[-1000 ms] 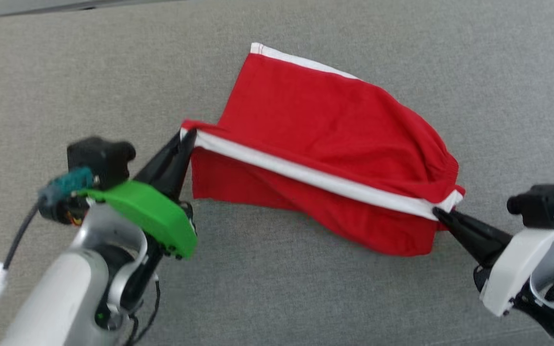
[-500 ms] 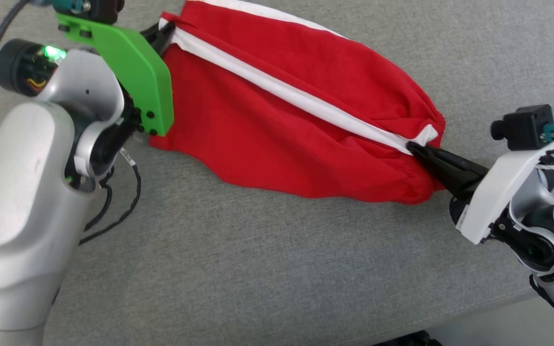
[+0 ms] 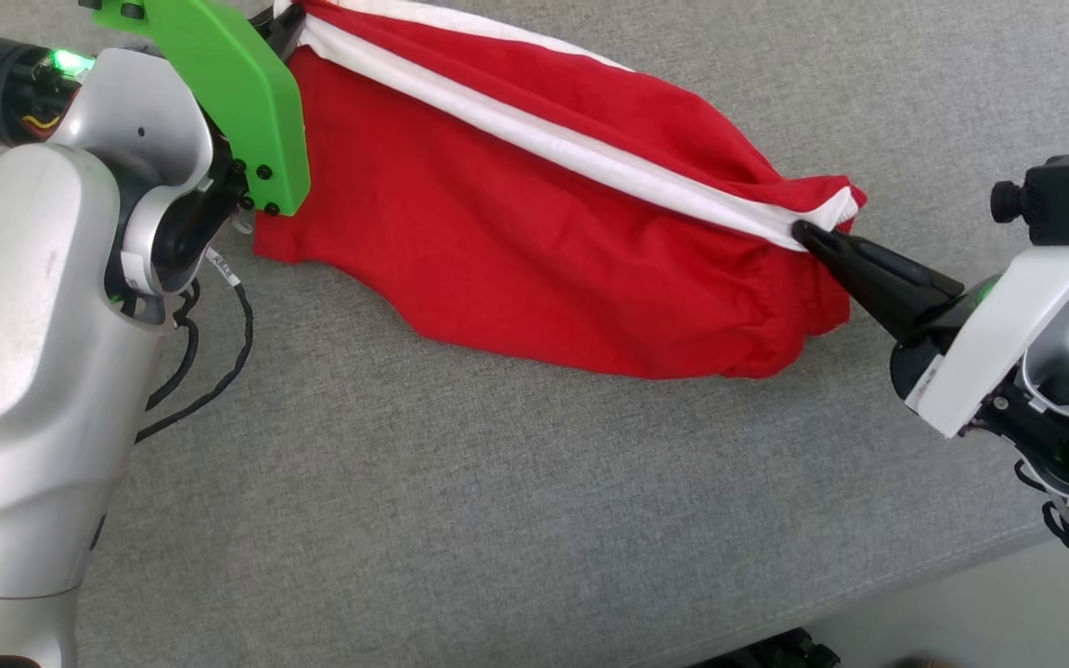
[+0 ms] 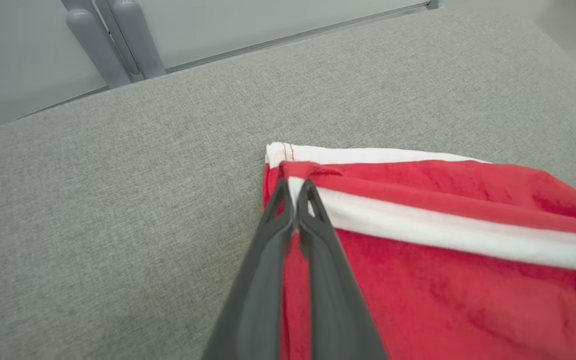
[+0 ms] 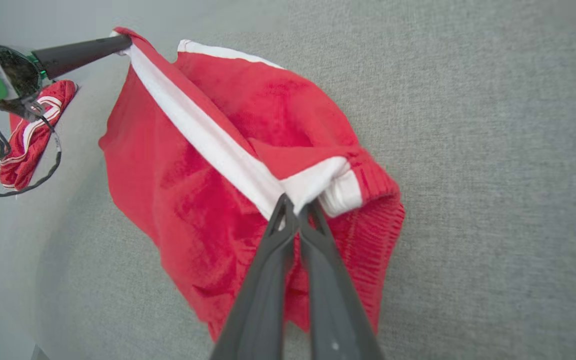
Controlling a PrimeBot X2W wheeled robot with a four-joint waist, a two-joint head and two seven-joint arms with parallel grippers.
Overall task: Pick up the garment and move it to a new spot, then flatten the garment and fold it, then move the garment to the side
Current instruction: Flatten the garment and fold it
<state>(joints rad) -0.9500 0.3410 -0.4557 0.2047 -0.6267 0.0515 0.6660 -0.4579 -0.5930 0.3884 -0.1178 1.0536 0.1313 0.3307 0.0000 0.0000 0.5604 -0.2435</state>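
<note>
Garment (image 3: 534,232), red, white-striped, at 12 o'clock on the grey desk (image 3: 497,510). As 1 s earlier, left fingers (image 4: 268,250) and right fingers (image 5: 268,260) clamp its striped edge. A second red garment (image 5: 33,135) lies apart, at 9 o'clock in the right wrist view.

No text, brand, number or sign can be read. A small white tag (image 3: 222,269) hanging beside the wrist of the silver left arm (image 3: 24,353) carries faint dark marks, but they are too small to make out.
</note>
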